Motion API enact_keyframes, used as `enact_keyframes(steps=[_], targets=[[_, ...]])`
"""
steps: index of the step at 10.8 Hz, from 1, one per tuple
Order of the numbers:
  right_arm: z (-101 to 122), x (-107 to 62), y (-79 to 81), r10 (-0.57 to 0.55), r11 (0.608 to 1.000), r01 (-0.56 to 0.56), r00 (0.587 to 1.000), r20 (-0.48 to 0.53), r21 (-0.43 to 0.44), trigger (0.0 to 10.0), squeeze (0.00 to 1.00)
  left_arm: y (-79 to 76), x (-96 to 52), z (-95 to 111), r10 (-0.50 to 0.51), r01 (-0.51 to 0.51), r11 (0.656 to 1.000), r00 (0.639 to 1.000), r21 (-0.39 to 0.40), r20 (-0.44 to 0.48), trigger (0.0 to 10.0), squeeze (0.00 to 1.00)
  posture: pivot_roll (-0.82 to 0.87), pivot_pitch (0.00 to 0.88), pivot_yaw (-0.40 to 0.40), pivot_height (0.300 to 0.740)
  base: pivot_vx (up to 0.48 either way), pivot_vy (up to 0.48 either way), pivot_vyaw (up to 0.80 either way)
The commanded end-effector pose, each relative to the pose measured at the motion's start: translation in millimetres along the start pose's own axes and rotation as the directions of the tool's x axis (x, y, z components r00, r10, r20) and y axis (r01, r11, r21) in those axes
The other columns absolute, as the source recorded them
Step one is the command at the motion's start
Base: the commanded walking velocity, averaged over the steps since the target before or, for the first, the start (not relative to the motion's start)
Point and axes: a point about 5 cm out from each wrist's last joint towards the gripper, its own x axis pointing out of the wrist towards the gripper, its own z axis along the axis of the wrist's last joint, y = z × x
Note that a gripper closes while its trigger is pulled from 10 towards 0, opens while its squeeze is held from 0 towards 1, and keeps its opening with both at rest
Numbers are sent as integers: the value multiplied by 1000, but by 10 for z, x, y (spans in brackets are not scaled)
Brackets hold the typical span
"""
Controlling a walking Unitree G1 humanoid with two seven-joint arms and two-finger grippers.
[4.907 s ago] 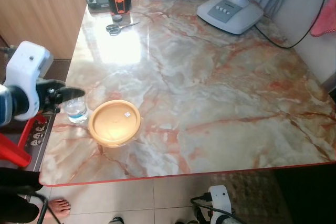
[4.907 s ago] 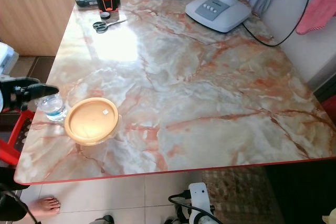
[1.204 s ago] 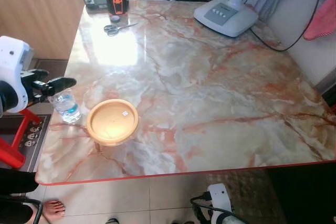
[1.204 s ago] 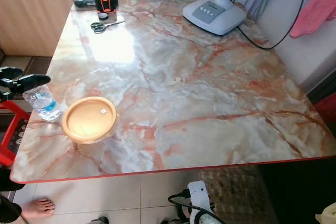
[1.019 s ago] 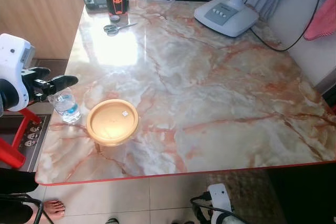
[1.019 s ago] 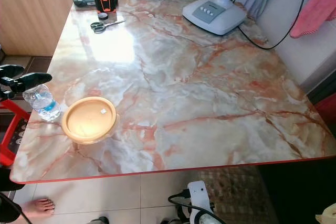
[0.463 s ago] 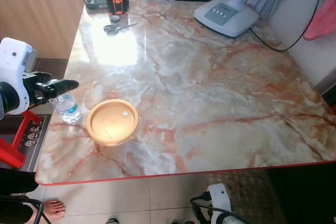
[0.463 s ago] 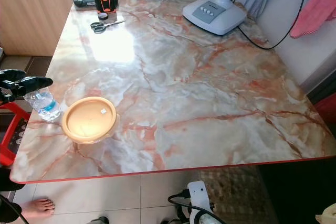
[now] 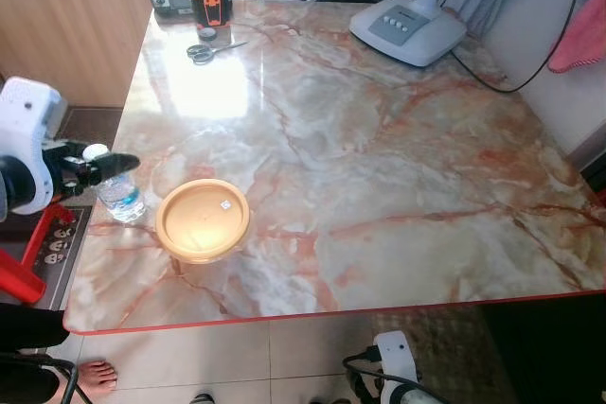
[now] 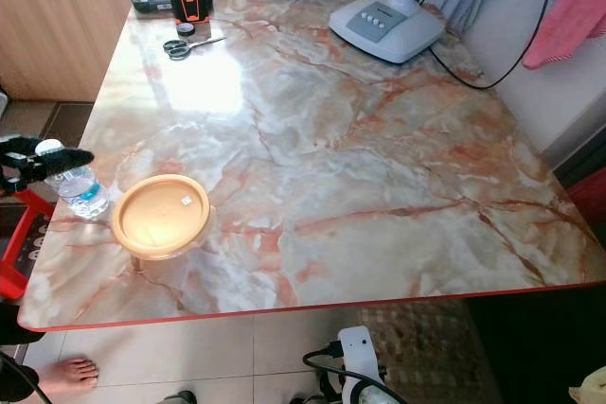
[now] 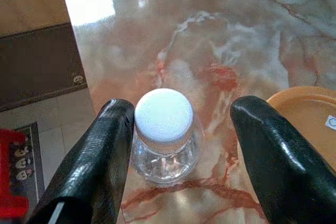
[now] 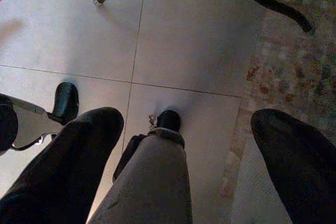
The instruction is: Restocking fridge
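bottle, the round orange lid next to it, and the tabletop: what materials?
Bottle: clear, glossy, probably thin plastic; table shows through it, white ridged plastic-looking cap. Lid: matte orange-tan, likely plastic, small white sticker on top. Tabletop: polished marble or marble-look, pink veining, strong window glare.

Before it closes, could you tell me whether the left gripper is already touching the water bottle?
Cannot tell: in the left wrist view the left gripper straddles the water bottle; one finger meets the cap's edge, the other stands clear.

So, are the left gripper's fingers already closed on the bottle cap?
No, the left gripper is open, with a gap between the bottle cap and one finger.
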Motion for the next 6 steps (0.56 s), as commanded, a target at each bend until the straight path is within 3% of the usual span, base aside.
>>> enact_keyframes(steps=[1, 3, 4, 6], targets=[[-71, -17, -28, -9, 1000, 9, 1000, -29, 1, 10000, 0, -6, -22, 5, 12, -12, 1000, 1000, 26, -16, 10000, 0, 32, 158, -121, 740, 0, 0, 0], [-70, -17, -30, -11, 1000, 11, 1000, -29, 1, 10000, 0, 20, -5, -7, 44, -43, 999, 999, 27, -25, 10000, 0, 32, 159, -121, 740, 0, 0, 0], [-70, -18, -35, -12, 1000, 12, 1000, -29, 1, 10000, 0, 34, -1, -4, 58, -58, 998, 998, 27, -26, 9412, 0, 30, 158, -123, 740, 0, 0, 0], [-70, -19, -42, -14, 1000, 14, 999, -29, -1, 10000, 0, 47, 8, -3, 71, -71, 997, 997, 22, -24, 5490, 0, 28, 157, -126, 740, 0, 0, 0]])
